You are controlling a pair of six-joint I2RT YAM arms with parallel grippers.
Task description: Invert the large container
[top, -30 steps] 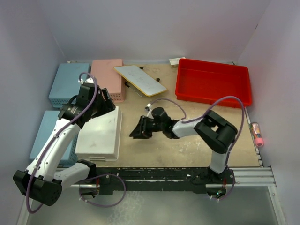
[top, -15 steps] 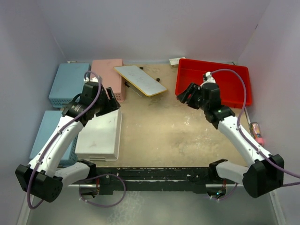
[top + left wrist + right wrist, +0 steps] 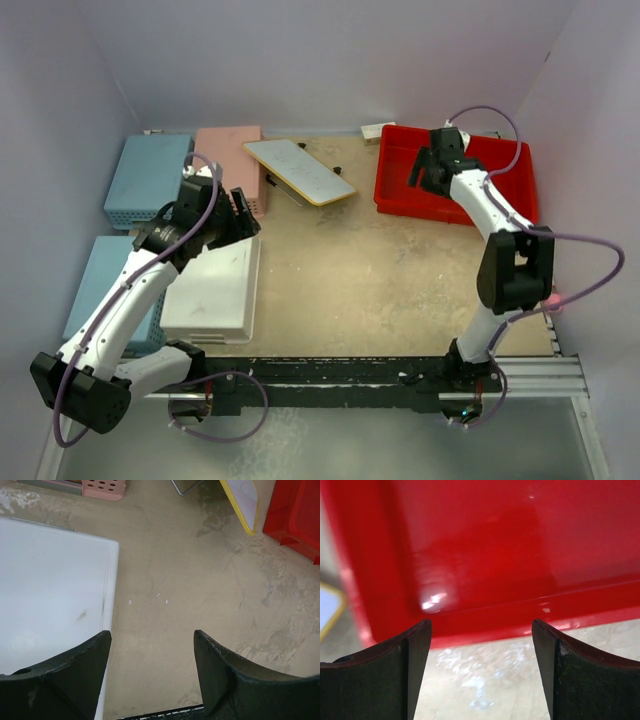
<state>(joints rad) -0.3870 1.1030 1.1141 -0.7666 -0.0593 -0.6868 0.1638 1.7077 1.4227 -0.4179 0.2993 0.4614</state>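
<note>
The large container [image 3: 500, 190] is a bright red bin standing open side up at the back right of the table. My right gripper [image 3: 424, 172] hovers open over its near left part. In the right wrist view its fingers [image 3: 415, 650] straddle the bin's near rim [image 3: 485, 625], with the red inside floor above and bare table below; nothing is between them. My left gripper [image 3: 243, 215] is open and empty over the far right corner of a white container [image 3: 212, 285]. The left wrist view shows the bin's corner [image 3: 300, 515] at the top right.
A pink basket [image 3: 230, 160] and a light-blue basket [image 3: 148, 180] stand at the back left, and another light-blue one [image 3: 100, 280] is left of the white container. A yellow-edged board [image 3: 298, 170] lies tilted at the back middle. A small pink object [image 3: 548, 285] lies on the right rail.
My right arm has swung from the middle of the table back and to the right, ending over the red bin. My left gripper has barely shifted.
</note>
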